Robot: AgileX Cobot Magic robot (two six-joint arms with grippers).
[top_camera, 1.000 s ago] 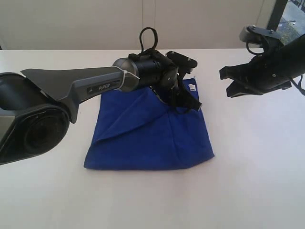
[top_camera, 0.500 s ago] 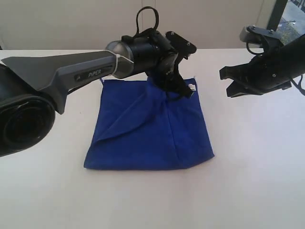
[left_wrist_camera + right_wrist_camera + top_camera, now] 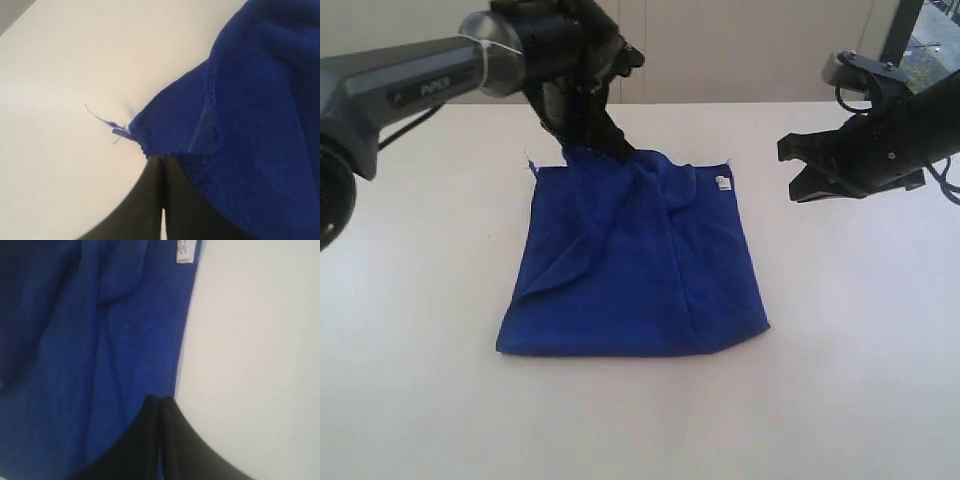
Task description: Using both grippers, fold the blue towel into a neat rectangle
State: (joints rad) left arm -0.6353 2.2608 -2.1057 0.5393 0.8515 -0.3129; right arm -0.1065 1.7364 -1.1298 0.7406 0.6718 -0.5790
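1. When scanning the exterior view from its left edge, locate the left arm (image 3: 410,75): dark grey, marked "PIPER" in white, reaching across toward the far side of the table (image 3: 860,380).
2. Follow it to the left gripper (image 3: 608,148), set at the far edge of the towel (image 3: 640,280), nearer the far left corner than the far right one.
3. In the left wrist view, note jaws pressed together and pinching the hem, with cloth draped over one finger (image 3: 185,215).
4. Just beside the tips, find the loose thread (image 3: 102,117), trailing from the towel's corner onto bare table.
5. Locate the towel in the middle of the table, lying roughly square. Note the far edge gathered into a raised ridge up to the left gripper, and the near edge lying flat.
6. Note a diagonal flap (image 3: 570,250) folded over the left half, and a straight crease running near to far through the right half.
7. At the far right corner, find the white tag (image 3: 722,183), lying on top of the cloth.
8. Further right, locate the right gripper (image 3: 798,172), held above bare table, apart from the towel and about level with the tag corner.
9. In the right wrist view, note jaws pressed together and empty, with the towel's right edge and the tag beyond the tips.
10. Trace the right arm (image 3: 910,130) back to the right edge of the exterior view.
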